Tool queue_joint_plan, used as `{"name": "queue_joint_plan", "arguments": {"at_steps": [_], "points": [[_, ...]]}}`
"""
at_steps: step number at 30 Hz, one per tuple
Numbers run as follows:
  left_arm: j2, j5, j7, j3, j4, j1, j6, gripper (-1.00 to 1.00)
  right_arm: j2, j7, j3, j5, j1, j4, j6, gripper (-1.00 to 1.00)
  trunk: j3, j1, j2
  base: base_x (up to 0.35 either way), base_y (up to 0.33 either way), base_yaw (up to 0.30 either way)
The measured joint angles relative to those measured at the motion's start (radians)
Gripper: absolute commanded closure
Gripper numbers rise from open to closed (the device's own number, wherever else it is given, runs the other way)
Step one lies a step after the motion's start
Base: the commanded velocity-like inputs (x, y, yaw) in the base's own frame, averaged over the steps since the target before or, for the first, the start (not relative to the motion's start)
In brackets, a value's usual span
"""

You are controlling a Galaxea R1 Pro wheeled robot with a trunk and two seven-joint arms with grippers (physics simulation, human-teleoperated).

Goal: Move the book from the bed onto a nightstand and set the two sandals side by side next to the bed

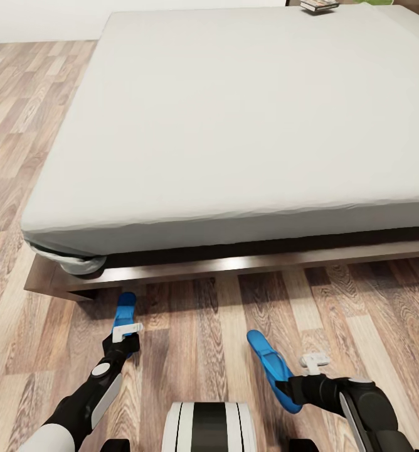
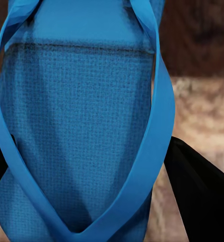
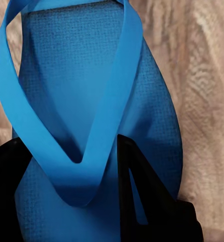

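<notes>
Head view is showing you gripping one blue sandal in each gripper: left gripper (image 1: 125, 334) closed on the left sandal (image 1: 124, 312) near the bed (image 1: 234, 125) frame, right gripper (image 1: 292, 388) clamping the right sandal (image 1: 271, 367). You are holding them well apart, not parallel. The book (image 1: 319, 5) is lying at the bed's far edge.

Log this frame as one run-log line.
left gripper: shut on left sandal | right gripper: shut on right sandal | bed: ahead
</notes>
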Motion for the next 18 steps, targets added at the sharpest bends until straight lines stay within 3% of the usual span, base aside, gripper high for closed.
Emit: {"name": "queue_joint_plan", "arguments": {"at_steps": [5,14,18], "points": [[-0.001,0.001,0.0,-0.001,0.0,0.0,0.0,1.0,0.0,0.013,-0.005,0.001,0.001,0.0,-0.001,1.0,-0.015,0.002,-0.001,0.0,0.0,0.0],[-0.002,0.0,0.0,-0.001,0.0,0.0,0.0,1.0,0.0,0.015,-0.005,0.0,0.001,0.0,-0.001,1.0,-0.015,0.002,-0.001,0.0,0.0,0.0],[-0.002,0.001,0.0,-0.001,0.0,0.0,0.0,1.0,0.0,0.015,-0.005,0.001,0.001,0.0,-0.001,1.0,-0.031,0.004,-0.002,0.0,0.0,0.0]]}}
